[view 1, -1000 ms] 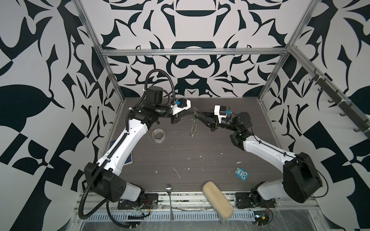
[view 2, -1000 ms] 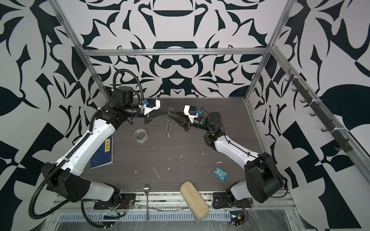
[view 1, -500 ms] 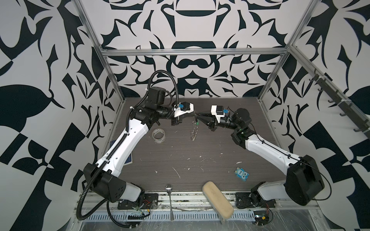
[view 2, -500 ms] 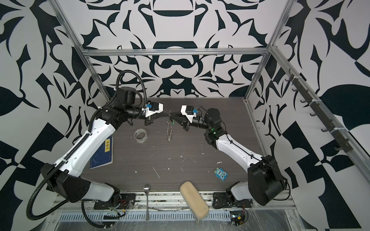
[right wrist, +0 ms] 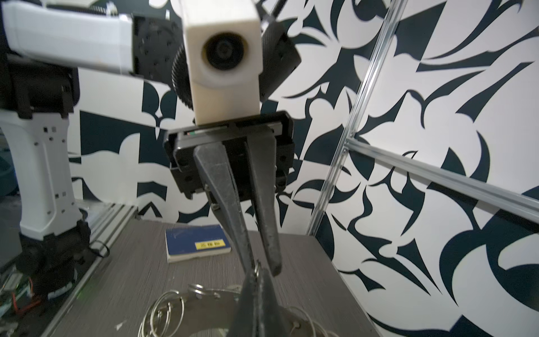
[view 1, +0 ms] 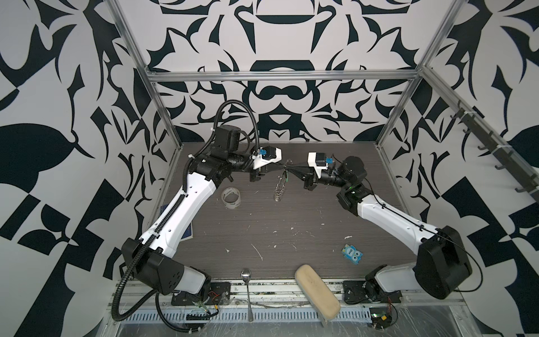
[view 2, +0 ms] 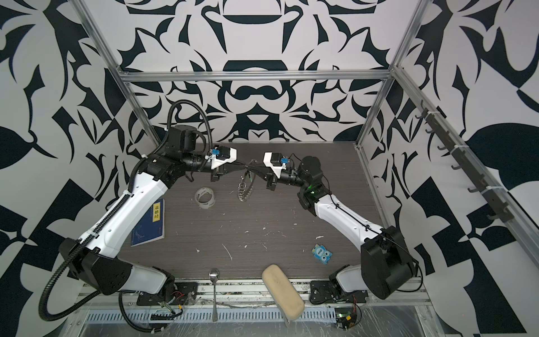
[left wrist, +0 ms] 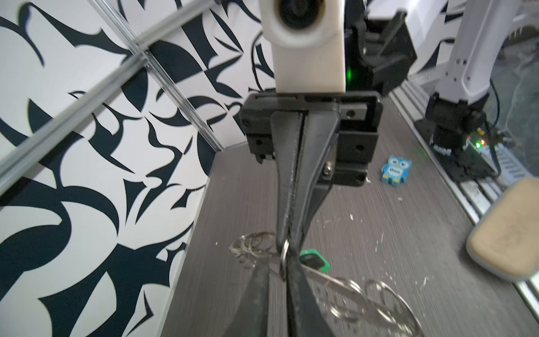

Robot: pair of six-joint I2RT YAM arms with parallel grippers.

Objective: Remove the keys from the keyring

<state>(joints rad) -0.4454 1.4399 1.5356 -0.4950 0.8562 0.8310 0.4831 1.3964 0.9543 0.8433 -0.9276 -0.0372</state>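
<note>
The keyring [view 1: 280, 189] [view 2: 243, 192], a loop strung with many silvery rings, hangs above the table's back middle. The green key [left wrist: 315, 259] dangles near its top. My two grippers meet tip to tip there. My right gripper [view 1: 288, 167] [left wrist: 287, 242] [right wrist: 258, 272] is shut on a small ring at the top of the keyring. My left gripper [view 1: 283, 166] [left wrist: 278, 255] [right wrist: 262, 267] faces it with a narrow gap between its tips, and that same ring sits in the gap against one finger. More of the ring bundle [right wrist: 169, 309] shows below my right gripper.
A whitish tape roll [view 1: 232, 198] lies left of the hanging rings. A blue booklet [view 2: 148, 223] sits under the left arm. A blue owl eraser [view 1: 353, 253], a spoon [view 1: 246, 280] and a beige padded case [view 1: 316, 291] lie near the front edge.
The right gripper closed on the ring at the top of the keyring. The left gripper's tips, shut before, have parted a little. Both wrists drew slightly closer together.
</note>
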